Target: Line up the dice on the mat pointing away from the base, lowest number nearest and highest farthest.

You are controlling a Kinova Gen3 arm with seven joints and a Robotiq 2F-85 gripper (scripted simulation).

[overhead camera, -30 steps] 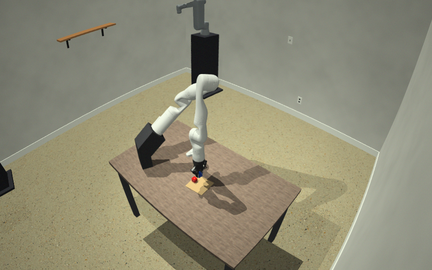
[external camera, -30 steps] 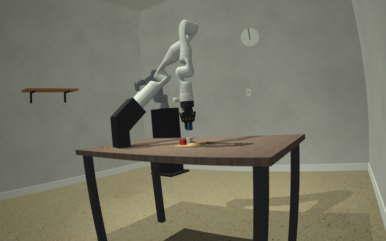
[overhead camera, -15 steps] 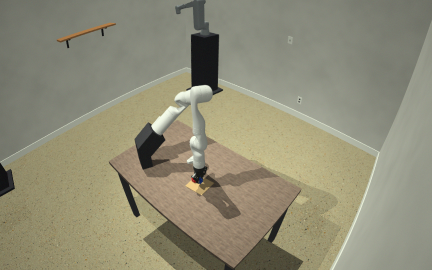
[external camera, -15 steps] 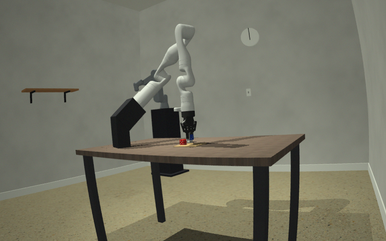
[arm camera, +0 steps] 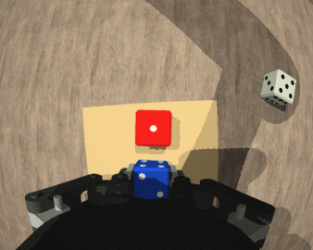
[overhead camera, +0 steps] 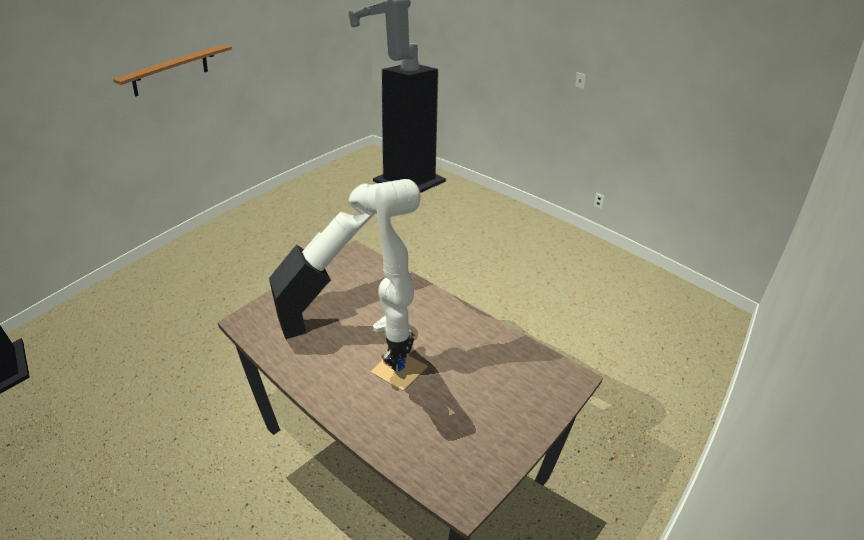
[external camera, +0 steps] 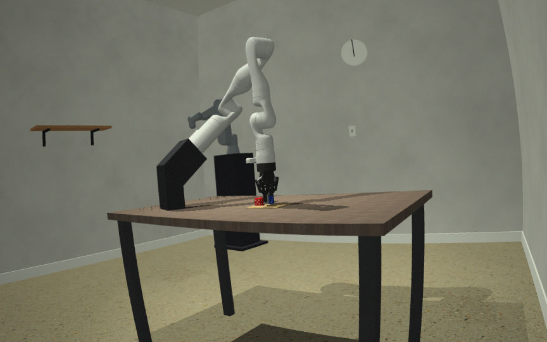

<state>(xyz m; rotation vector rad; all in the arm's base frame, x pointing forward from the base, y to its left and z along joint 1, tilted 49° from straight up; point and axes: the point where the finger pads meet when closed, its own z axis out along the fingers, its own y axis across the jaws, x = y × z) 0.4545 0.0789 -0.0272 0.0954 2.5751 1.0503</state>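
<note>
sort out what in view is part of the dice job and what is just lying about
Part of the job:
- red die, on the mat
- blue die, held in the claw
- white die, on bare table off the mat
- mat

Just lying about:
- wall shelf
- wall clock
- grey arm on a black pedestal

The wooden table (arm camera: 82, 39) carries a tan mat (arm camera: 107, 138) and a white die (arm camera: 279, 88).

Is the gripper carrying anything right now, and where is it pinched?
Yes. The gripper is shut on the blue die, one finger on each of two opposite side faces, its top face free, low over the mat.
</note>
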